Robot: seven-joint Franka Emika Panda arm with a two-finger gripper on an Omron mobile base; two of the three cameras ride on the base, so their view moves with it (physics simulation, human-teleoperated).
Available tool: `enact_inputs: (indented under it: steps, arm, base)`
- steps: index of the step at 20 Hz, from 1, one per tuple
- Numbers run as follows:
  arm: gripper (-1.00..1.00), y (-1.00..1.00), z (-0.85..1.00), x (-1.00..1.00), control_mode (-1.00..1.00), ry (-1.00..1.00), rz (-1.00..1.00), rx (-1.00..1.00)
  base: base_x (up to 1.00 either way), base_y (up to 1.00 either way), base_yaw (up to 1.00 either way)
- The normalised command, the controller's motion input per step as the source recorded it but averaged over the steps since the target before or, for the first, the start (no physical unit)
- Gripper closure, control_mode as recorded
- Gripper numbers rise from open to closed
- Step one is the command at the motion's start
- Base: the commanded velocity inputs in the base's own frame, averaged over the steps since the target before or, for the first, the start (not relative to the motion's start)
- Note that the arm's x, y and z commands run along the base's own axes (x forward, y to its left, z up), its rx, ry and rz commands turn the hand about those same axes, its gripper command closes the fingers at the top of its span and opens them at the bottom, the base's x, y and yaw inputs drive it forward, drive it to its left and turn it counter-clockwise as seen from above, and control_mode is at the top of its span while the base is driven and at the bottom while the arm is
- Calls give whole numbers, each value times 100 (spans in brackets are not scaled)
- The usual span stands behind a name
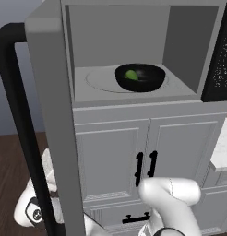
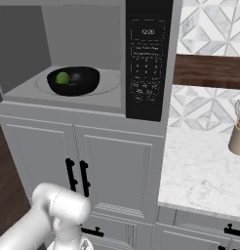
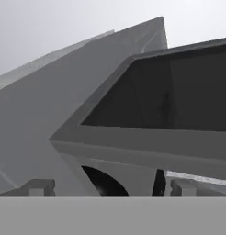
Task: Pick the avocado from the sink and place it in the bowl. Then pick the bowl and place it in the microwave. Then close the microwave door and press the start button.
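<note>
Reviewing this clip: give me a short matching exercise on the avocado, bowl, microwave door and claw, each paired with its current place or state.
Column 1:
1. avocado
2. bowl
3. microwave door
4. claw

Column 2:
A. swung open
B. on the turntable inside the microwave
C. inside the bowl
D. empty, fingers apart, close to the door

Pairs: 1-C, 2-B, 3-A, 4-D
</note>
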Motion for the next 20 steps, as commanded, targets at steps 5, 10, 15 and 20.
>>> enact_inputs:
  steps: [5, 10, 15, 20]
  arm:
    - [-100, 47, 8, -6, -100, 0, -25, 0]
    - [-100, 13, 23, -22, -100, 0, -30, 0]
    - [-100, -42, 24, -65, -100, -4, -25, 7]
    - [-100, -69, 47, -66, -100, -1, -26, 6]
  base:
    - [0, 0, 0]
    - [0, 0, 0]
    - [0, 0, 0]
    - [0, 0, 0]
